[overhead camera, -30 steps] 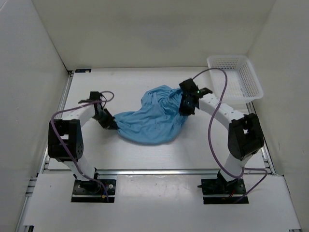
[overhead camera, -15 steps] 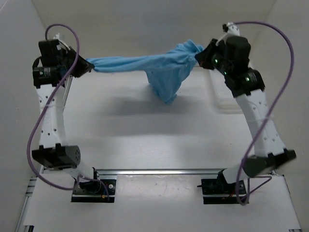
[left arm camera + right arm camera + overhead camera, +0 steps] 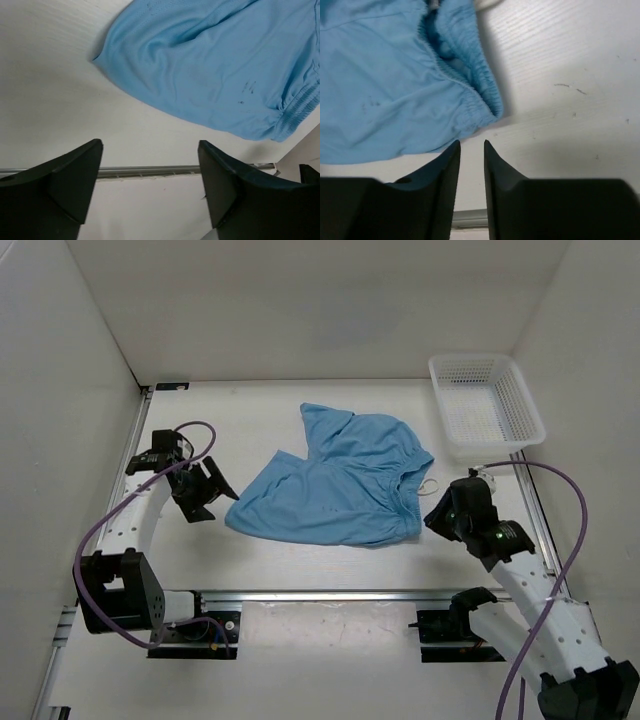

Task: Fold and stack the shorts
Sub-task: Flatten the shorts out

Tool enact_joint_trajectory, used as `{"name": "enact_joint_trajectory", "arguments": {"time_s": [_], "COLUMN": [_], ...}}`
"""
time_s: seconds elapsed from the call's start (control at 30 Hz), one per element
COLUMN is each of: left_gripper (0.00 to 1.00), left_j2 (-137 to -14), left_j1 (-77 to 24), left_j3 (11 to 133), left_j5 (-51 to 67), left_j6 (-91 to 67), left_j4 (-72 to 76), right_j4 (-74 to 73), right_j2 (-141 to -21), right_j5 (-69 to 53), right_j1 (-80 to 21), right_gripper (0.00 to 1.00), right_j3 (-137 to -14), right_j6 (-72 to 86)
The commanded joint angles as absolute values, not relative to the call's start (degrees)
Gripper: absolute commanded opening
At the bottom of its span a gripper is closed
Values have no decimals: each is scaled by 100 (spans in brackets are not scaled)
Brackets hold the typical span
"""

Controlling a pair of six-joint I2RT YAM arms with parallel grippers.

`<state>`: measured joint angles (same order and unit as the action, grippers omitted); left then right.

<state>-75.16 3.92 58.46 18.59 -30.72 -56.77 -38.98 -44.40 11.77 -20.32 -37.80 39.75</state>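
Spread mid-frame on the white desk (image 3: 230, 420): light sky-blue thin fabric shorts (image 3: 335, 490), long axis left to right, gathered waistband at right, leg hems at left and upper centre. Left hand (image 3: 205, 490) gaping wide, empty, near the lower-left hem. Right hand (image 3: 438, 512) parted narrowly, empty, just beside the waistband corner, seemingly the nearer. White drawstring (image 3: 430, 483) mostly tucked away; upper leg's fold hard to read.
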Motion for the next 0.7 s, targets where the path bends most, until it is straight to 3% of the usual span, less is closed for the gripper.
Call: {"name": "enact_joint_trajectory", "arguments": {"time_s": [0.0,0.1,0.13,0.23,0.27,0.43,0.67], "left_gripper": [85,83,83,93,95,97,90], "left_j2": [-7338,-7470,-7471,-7742,-7952,-8788,-9368], "left_j1": [378,378,378,211,159,-229,-229], "left_j3": [5907,5714,5652,5371,5292,5045,5185], "left_j5": [1750,1696,1696,1696,1748,1592,1538], "left_j6": [-2936,-3006,-3067,-3225,-3295,-3533,-3533], "left_j4": [-5449,-5379,-5309,-5098,-5002,-4377,-4078], "right_j4": [-3604,-3604,-3604,-3604,-3551,-3051,-2479], "right_j2": [-4140,-4578,-4727,-5377,-5701,-6275,-6960], "right_j5": [1232,1046,968,450,318,62,53], "right_j1": [-2048,-2048,-2048,-2048,-2048,-1995,-1837], "right_gripper": [26,18,28,89,93,89,68], "right_j3": [-3885,-3885,-3954,-4121,-4122,-4122,-3894], "right_j6": [4824,4825,4764,4711,4711,4878,4992]}}
